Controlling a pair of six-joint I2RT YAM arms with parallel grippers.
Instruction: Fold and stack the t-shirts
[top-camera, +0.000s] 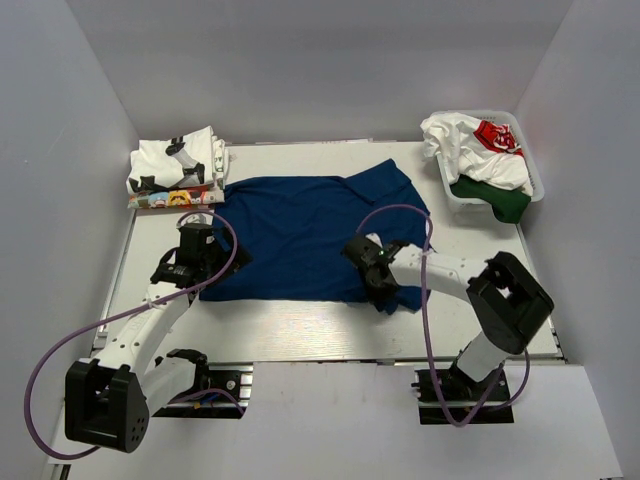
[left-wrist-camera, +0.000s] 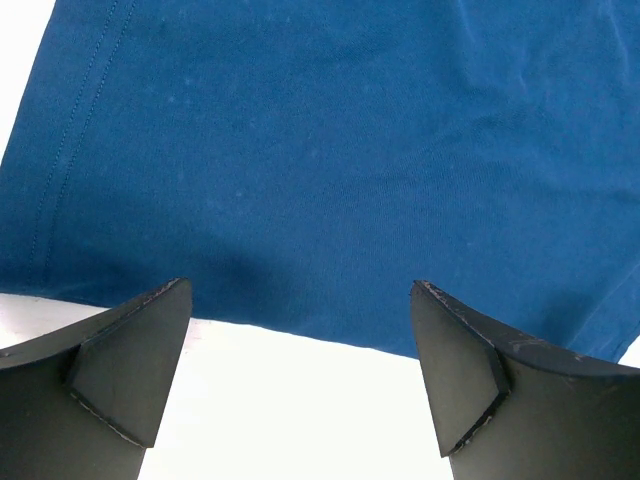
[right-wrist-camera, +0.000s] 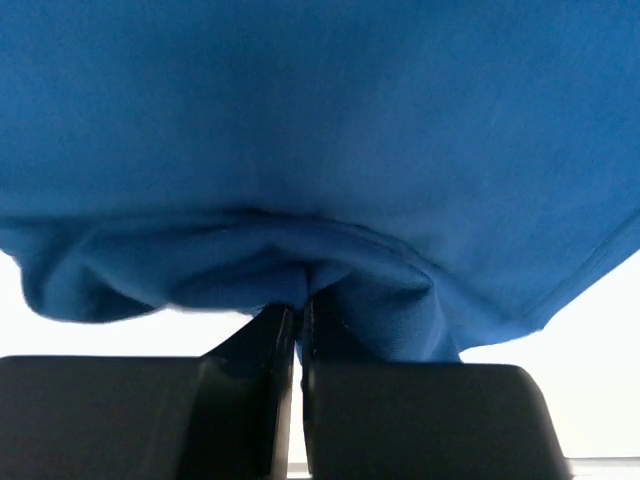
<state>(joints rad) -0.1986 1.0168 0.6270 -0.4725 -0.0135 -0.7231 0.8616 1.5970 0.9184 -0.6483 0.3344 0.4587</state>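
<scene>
A dark blue t-shirt (top-camera: 300, 235) lies spread flat across the middle of the table. My right gripper (top-camera: 378, 278) is shut on a bunched fold of its near right hem, the blue cloth (right-wrist-camera: 320, 180) pinched between the two pads. At the shirt's near left corner my left gripper (top-camera: 196, 262) stands open; its fingers (left-wrist-camera: 130, 350) hang over the blue cloth just inside the hem (left-wrist-camera: 300, 200). Folded white tees with cartoon prints (top-camera: 175, 170) are stacked at the far left. More tees, white with red print and green, fill the basket (top-camera: 522, 160).
The white mesh basket stands at the far right corner of the table. Grey walls close in both sides and the back. Purple cables loop off both arms over the near part of the table (top-camera: 300, 320).
</scene>
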